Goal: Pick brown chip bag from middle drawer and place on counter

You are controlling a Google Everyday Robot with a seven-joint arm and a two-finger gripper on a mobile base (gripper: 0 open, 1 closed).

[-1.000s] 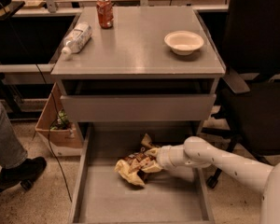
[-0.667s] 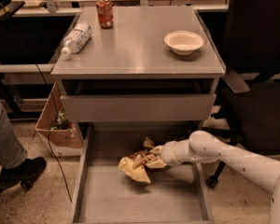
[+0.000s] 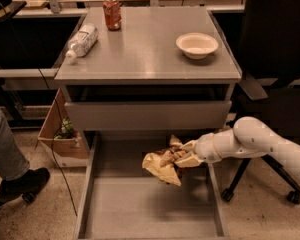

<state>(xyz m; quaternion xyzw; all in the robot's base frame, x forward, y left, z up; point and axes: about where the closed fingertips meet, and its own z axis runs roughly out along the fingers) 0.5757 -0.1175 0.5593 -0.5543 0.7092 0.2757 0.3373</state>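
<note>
The brown chip bag (image 3: 164, 164) hangs crumpled, its pale yellow end down, above the back of the open middle drawer (image 3: 140, 209). My gripper (image 3: 187, 153) reaches in from the right on a white arm and is shut on the bag's right side, holding it clear of the drawer floor. The counter (image 3: 145, 46) is the grey top of the cabinet, above and behind the gripper.
On the counter stand a red soda can (image 3: 112, 13) at the back left, a clear plastic bottle (image 3: 82, 40) lying at the left edge and a white bowl (image 3: 197, 45) at the right. A drawer with a tall front panel (image 3: 147, 115) sits above the bag. A cardboard box (image 3: 62, 136) stands left, an office chair base (image 3: 290, 194) right.
The gripper has lifted the chip bag off the drawer floor and raised it toward the cabinet. The arm has risen with it.
</note>
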